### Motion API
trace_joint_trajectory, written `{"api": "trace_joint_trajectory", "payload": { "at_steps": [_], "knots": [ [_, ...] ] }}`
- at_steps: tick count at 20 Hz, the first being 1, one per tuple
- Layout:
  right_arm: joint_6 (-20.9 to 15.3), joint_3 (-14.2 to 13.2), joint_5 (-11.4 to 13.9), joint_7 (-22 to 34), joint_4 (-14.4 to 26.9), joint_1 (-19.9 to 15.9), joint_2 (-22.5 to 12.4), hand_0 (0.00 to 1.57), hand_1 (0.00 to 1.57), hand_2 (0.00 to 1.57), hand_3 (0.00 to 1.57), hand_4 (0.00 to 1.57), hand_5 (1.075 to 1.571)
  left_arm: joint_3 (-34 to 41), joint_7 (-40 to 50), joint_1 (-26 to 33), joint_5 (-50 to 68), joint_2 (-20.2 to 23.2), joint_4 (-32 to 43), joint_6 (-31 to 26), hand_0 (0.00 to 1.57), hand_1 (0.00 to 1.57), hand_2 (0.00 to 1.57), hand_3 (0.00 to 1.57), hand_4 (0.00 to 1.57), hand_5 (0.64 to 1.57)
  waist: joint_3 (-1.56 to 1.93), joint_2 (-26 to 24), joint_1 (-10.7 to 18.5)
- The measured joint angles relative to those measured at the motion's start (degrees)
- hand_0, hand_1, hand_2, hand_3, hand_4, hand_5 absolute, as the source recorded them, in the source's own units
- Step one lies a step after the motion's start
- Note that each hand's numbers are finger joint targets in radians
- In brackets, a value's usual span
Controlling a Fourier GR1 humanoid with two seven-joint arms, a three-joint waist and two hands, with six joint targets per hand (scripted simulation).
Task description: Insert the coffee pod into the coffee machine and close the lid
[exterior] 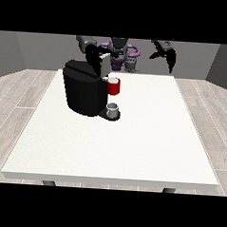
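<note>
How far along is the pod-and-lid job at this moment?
Done: the coffee pod is in the red holder. In hand: the hand at the view's left sits at the raised lid of the coffee machine. Left: closing that lid. The hand at the view's right hangs idle.

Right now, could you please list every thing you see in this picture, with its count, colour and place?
coffee machine: one, black, on the table's far left part, lid up.
red holder: one, red, at the machine's front, above the cup.
coffee pod: one, white on top, in the red holder.
cup: one, grey, on the machine's base.
table: one, white, fills the middle of the view.
floor: grey planks, around the table.
hand at the view's left: one, black, at the raised lid.
hand at the view's right: one, black, raised behind the table's far edge, holding nothing.
</note>
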Motion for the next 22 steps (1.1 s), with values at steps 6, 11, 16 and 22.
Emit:
{"api": "trace_joint_trajectory", "payload": {
  "at_steps": [6,11,16,22],
  "knots": [
    [-1.9,0.7,2.3,2.5,0.0,-2.5,-0.9,0.00,0.00,0.00,0.00,0.09,1.571,-0.5,-1.1,-0.6,0.0,-0.3,1.1,-0.3,0.00,0.00,0.00,0.00,0.39,1.571,0.34,1.0,1.1],
    [-2.9,1.5,5.6,5.2,-0.6,-4.1,-3.4,0.00,0.00,0.00,0.00,0.26,1.571,-1.3,-2.1,-1.9,-0.3,-0.4,0.9,-0.6,0.00,0.00,0.00,0.00,0.40,1.571,0.60,2.3,3.6],
    [-3.1,1.1,7.2,10.9,-3.1,-5.4,-5.9,0.00,0.00,0.00,0.00,0.13,1.571,-1.7,-2.3,-4.3,0.3,-0.3,1.1,-1.7,0.00,0.00,0.00,0.00,0.42,1.571,1.01,4.2,6.0],
    [-2.4,0.1,9.4,17.0,-6.1,-6.8,-9.9,0.00,0.00,0.00,0.00,0.00,1.571,-2.9,-2.1,-6.9,0.6,-0.4,1.2,-3.1,0.00,0.00,0.00,0.00,0.40,1.571,1.53,6.5,9.8]
  ]
}}
